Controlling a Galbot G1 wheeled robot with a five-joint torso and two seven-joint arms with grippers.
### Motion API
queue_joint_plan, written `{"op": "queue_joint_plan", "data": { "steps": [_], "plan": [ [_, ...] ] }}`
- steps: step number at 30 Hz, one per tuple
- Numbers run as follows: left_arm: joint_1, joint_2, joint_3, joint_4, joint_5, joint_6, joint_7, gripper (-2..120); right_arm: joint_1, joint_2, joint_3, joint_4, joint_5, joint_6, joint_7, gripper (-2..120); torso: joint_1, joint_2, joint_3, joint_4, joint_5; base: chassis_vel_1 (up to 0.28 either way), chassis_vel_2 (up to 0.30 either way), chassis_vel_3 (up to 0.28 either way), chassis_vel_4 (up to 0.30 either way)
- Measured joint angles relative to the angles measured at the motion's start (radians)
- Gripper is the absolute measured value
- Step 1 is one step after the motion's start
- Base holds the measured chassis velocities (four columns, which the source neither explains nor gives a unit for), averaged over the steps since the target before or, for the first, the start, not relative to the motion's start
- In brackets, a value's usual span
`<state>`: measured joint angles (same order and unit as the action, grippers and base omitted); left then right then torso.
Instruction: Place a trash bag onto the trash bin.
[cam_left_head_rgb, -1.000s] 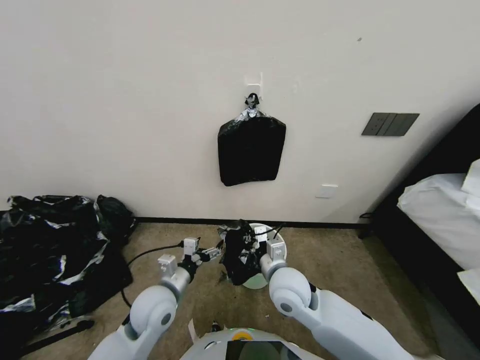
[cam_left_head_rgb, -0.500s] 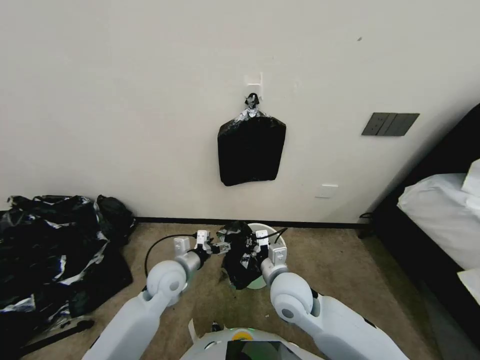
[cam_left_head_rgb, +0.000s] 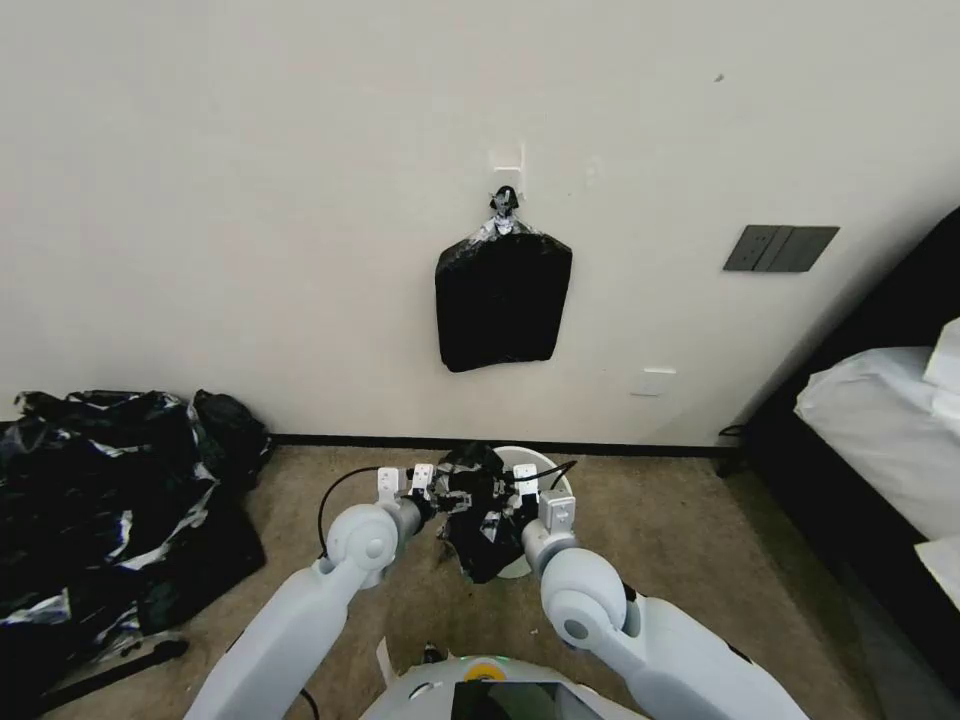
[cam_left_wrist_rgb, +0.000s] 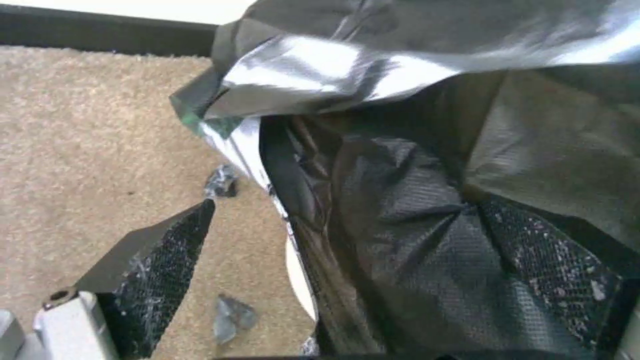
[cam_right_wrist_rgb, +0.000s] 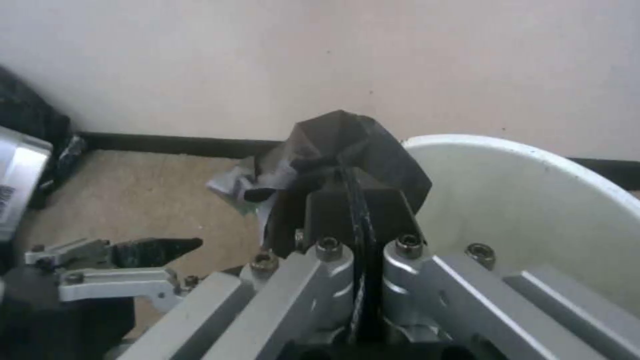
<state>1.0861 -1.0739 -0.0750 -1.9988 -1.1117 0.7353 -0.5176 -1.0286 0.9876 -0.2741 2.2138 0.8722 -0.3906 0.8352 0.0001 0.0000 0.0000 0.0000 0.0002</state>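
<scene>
My right gripper (cam_right_wrist_rgb: 357, 200) is clamped on a fold of the thin glossy black plastic trash bag (cam_left_head_rgb: 478, 520); the two dark pads press together with the film pinched between them. My left gripper (cam_left_head_rgb: 448, 497) sits at the bag's 9 o'clock side with its fingers apart, one textured black finger (cam_left_wrist_rgb: 160, 265) clear over the carpet and the other against the plastic, so nothing is gripped there. The bag hangs crumpled between my two wrists, its lower part draping down toward 6 o'clock in the head view. Just behind it, at 1 o'clock from the bag, stands the small round white plastic trash bin (cam_left_head_rgb: 545, 466), its rim (cam_right_wrist_rgb: 533, 160) touching or nearly touching the bag. The bag lies outside the bin's mouth. The tan carpet (cam_left_head_rgb: 650, 540) spreads beneath. At 12 o'clock a flat black pack (cam_left_head_rgb: 502, 300) hangs on the wall, and at 9 o'clock lies a heap of black plastic (cam_left_head_rgb: 110, 500).
</scene>
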Motion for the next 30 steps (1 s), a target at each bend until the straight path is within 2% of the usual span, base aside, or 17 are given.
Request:
{"op": "queue_joint_plan", "data": {
  "steps": [5,15,22,30],
  "plan": [
    [-0.022,-0.007,0.016,0.023,0.0,0.005,-0.006,100,-0.001,0.002,0.014,0.004,0.025,0.005,0.006,0,0.0,0.0,0.0,0.0001,-0.0001,0.0,0.0,0.0,0.0],
    [-0.096,-0.016,0.071,0.087,0.019,0.005,-0.01,100,-0.007,0.013,0.099,0.036,0.191,0.017,0.061,0,0.0,0.0,0.0,0.0,-0.0001,0.0,0.0,0.0,0.0],
    [-0.103,-0.019,0.089,0.107,0.038,0.003,-0.005,100,-0.054,-0.005,0.15,0.057,0.115,0.051,0.082,0,0.0,0.0,0.0,-0.0001,-0.0001,0.0,0.0,0.0,0.0],
    [-0.103,-0.016,0.09,0.124,0.06,0.002,-0.001,100,-0.107,-0.008,0.157,0.088,0.109,0.056,0.102,0,0.0,0.0,0.0,-0.0001,-0.0001,0.0,0.0,0.0,0.0]
  ]
}}
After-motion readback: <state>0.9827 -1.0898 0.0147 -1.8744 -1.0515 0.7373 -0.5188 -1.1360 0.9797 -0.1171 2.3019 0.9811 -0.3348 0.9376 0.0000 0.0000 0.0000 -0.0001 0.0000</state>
